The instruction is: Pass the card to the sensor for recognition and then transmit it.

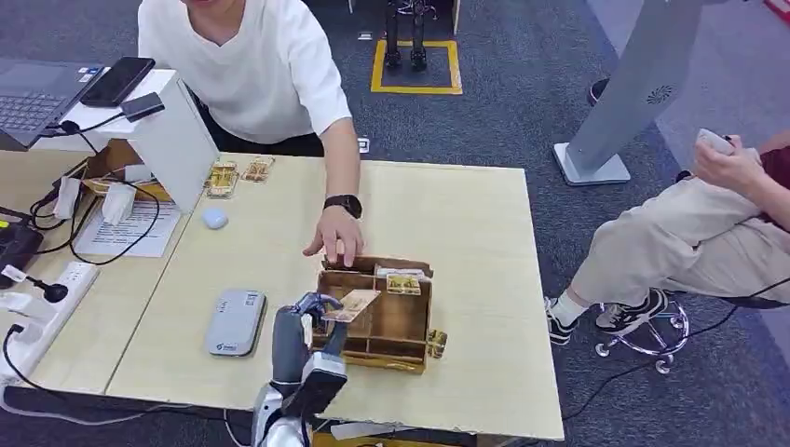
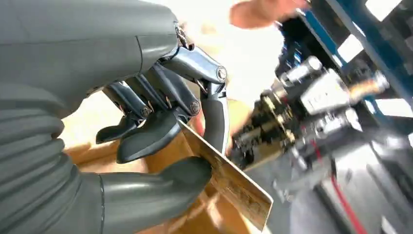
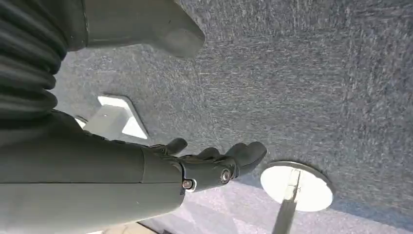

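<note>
My left hand [image 1: 312, 321] pinches a tan card [image 1: 351, 304] between thumb and fingers, just above the left part of the wooden box [image 1: 410, 331]. In the left wrist view the same card [image 2: 229, 183] sticks out from the left hand [image 2: 160, 131], flat and tilted. The grey card sensor [image 1: 235, 322] lies on the table to the left of that hand. More cards [image 1: 403, 283] lean in the box's back compartment. A person's hand [image 1: 335, 239] rests on the box's far edge. My right hand [image 3: 214, 163] hangs over the carpet, fingers loosely apart and holding nothing.
A white stand [image 1: 172, 140] with a laptop [image 1: 33, 93] and phone [image 1: 118, 80] sits at the table's back left, with cables, papers and a power strip [image 1: 37, 307]. Two cards [image 1: 238, 174] lie near the far edge. A seated person [image 1: 708, 223] is at the right.
</note>
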Tool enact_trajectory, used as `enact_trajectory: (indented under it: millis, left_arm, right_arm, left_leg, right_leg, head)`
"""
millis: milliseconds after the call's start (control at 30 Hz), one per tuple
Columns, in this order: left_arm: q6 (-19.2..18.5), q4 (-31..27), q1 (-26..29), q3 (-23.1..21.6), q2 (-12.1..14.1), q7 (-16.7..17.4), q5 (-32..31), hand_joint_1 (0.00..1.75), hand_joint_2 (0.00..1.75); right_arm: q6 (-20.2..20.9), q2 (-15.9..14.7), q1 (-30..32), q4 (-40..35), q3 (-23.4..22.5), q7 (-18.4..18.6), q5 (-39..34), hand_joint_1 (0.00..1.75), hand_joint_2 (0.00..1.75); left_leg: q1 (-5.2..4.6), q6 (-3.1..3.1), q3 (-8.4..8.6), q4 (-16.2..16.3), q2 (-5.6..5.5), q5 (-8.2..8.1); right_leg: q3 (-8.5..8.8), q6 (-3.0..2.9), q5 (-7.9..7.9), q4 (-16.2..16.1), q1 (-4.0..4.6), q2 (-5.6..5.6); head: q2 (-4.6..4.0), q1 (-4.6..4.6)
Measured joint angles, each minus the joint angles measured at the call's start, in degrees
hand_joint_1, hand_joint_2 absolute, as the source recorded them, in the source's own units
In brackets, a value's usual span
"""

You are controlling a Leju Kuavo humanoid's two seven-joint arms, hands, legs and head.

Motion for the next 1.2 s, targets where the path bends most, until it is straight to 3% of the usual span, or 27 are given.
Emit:
enact_trajectory:
  millis: [133, 333, 767, 1033, 1067, 1100, 1200]
  left_arm:
    - [0.17, -1.97, -0.87, 3.52, -1.25, -0.15, 4.1, 1.75, 1.75]
    - [0.24, -3.85, -2.51, 6.58, -2.21, 1.62, 4.86, 1.75, 1.75]
    - [0.26, -3.91, -5.36, 10.84, -3.69, 9.09, 2.83, 1.75, 1.75]
    - [0.28, -1.26, -7.43, 12.13, -3.69, 15.08, -5.15, 1.75, 1.75]
    - [0.28, -0.92, -7.57, 12.19, -3.69, 15.57, -5.71, 1.36, 1.75]
    - [0.28, -0.59, -7.68, 12.19, -3.69, 15.8, -6.08, 0.0, 1.75]
    - [0.24, 0.11, -7.86, 12.19, -3.69, 16.44, -6.43, 0.0, 1.75]
  right_arm:
    - [0.0, -0.63, 0.37, 0.02, -0.61, 0.33, -0.26, 0.0, 1.75]
    - [0.0, -1.14, 0.36, 0.02, -0.61, 0.98, 0.13, 0.0, 1.75]
    - [0.0, -1.4, -0.09, 0.02, -0.61, 2.49, 0.77, 0.0, 1.75]
    - [0.0, -1.4, -0.63, 0.0, -0.57, 3.61, 1.53, 0.0, 1.75]
    - [0.0, -1.4, -0.66, 0.0, -0.57, 3.72, 1.58, 0.0, 1.75]
    - [0.0, -1.4, -0.67, 0.0, -0.54, 3.74, 1.66, 0.0, 1.75]
    - [0.0, -1.4, -0.74, 0.0, -0.55, 3.74, 1.64, 0.0, 1.75]
  left_leg:
    - [0.0, 0.0, -0.01, 0.0, 0.0, 0.0]
    - [-0.01, 0.0, -0.01, 0.0, 0.0, 0.0]
    - [0.0, 0.0, -0.01, 0.0, 0.0, 0.0]
    - [0.0, 0.0, 0.0, 0.0, 0.01, 0.0]
    - [0.0, 0.0, 0.0, 0.0, 0.01, 0.0]
    - [0.0, 0.0, -0.01, 0.0, 0.0, 0.0]
    - [0.0, 0.0, -0.01, 0.0, 0.0, 0.0]
  right_leg:
    - [0.0, 0.0, 0.0, 0.0, 0.0, 0.0]
    - [0.0, 0.0, 0.0, 0.0, 0.0, 0.0]
    - [0.0, 0.0, 0.0, 0.0, 0.0, 0.01]
    - [0.0, 0.0, 0.01, 0.0, 0.0, 0.01]
    - [0.0, 0.0, 0.01, 0.0, 0.0, 0.01]
    - [0.0, 0.0, 0.0, 0.0, 0.0, 0.01]
    - [-0.01, 0.0, 0.0, 0.0, 0.0, 0.02]
  head:
    - [0.02, 0.0]
    - [0.0, 0.0]
    - [0.02, -0.02]
    - [0.0, 0.0]
    - [0.0, -0.02]
    - [0.0, -0.02]
    - [0.0, -0.02]
